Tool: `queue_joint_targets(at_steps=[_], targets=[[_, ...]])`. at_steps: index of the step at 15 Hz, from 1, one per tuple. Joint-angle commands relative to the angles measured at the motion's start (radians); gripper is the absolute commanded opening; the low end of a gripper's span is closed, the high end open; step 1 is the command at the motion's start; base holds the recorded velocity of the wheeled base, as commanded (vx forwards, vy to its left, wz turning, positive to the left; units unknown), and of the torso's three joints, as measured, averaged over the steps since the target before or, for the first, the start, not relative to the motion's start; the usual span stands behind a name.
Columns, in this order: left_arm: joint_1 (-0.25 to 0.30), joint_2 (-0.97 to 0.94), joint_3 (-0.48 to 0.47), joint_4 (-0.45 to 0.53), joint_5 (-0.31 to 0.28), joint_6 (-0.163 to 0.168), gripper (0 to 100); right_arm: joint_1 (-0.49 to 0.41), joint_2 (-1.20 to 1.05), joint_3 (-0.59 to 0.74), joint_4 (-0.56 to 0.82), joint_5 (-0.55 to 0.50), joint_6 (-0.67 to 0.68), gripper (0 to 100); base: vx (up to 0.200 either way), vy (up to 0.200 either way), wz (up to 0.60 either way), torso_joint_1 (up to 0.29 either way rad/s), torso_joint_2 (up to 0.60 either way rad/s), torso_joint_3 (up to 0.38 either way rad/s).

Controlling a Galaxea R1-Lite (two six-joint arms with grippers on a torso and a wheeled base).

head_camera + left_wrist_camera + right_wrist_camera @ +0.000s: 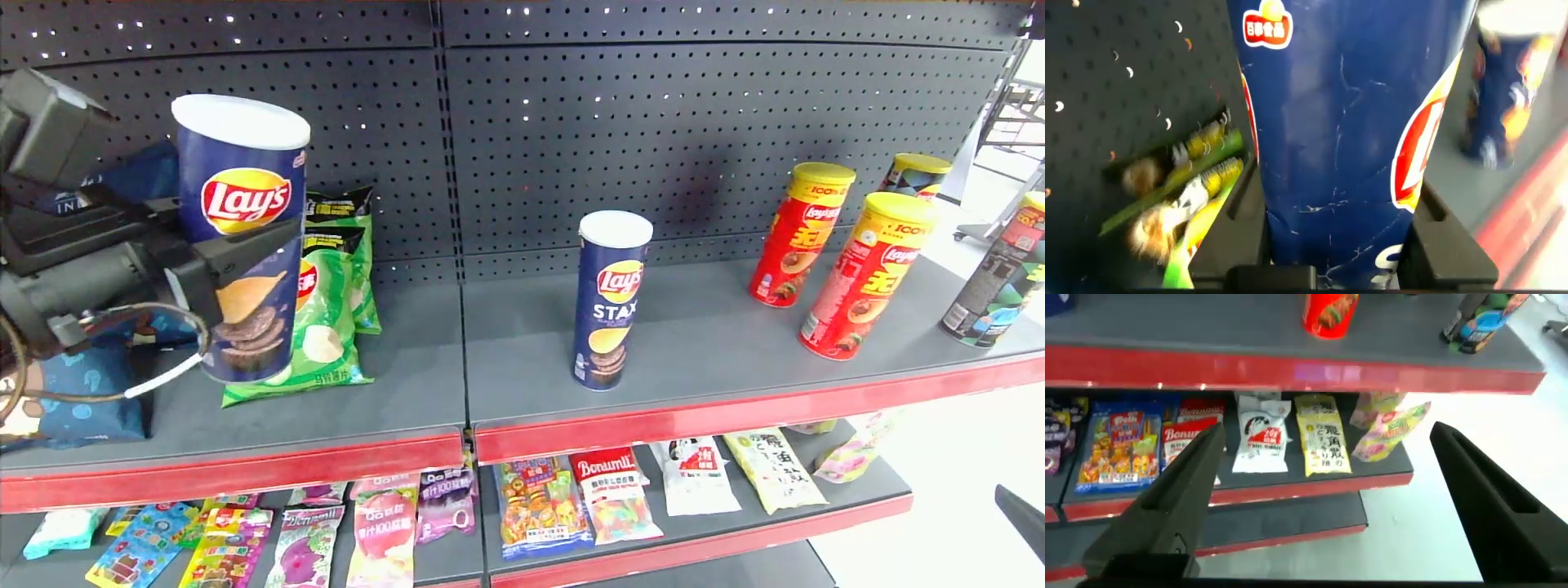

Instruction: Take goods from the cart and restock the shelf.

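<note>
Over shelf [392, 400], left claw [1343, 237] grips blue can [241, 163], masking green bags [336, 286]; right claw [1327, 439] gapes.

The blue can [242, 175] in the black left gripper [249, 249] is dark blue with a white lid and a red and yellow badge. The second blue can [611, 302], near the front edge of the shelf [718, 343], has the same colours. The green bags [331, 310] have white and yellow bits. Toward the right end the red cans [800, 237] have yellow lids. The shelf is grey with a red strip along its front edge. The back wall [653, 122] is black with rows of tiny dots. On the lower shelf [878, 483] the packets [539, 506] are purple, pink, white, yellow and blue
</note>
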Motion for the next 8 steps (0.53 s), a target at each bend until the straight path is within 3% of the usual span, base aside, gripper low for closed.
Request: queue_joint_targets(at_steps=[1,4,5,8], targets=[[-0.025,0.163,-0.001,-0.108,-0.001,-0.076,0,-0.005,-0.115,0.097,-0.001,0.007,0.007,100,0.000,0.000,0.00,0.000,0.00,0.000],[-0.024,0.235,-0.009,-0.134,-0.042,-0.121,0,-0.014,-0.334,0.200,0.048,-0.007,0.027,100,0.000,0.000,0.00,0.000,0.00,0.000],[-0.024,0.273,-0.007,-0.183,-0.070,-0.134,0,-0.008,-0.432,0.186,0.167,0.005,0.026,100,0.000,0.000,0.00,0.000,0.00,0.000],[-0.024,0.376,-0.012,-0.361,-0.102,-0.176,0,0.053,-0.516,0.170,0.197,0.090,0.070,100,0.000,0.000,0.00,0.000,0.00,0.000]])
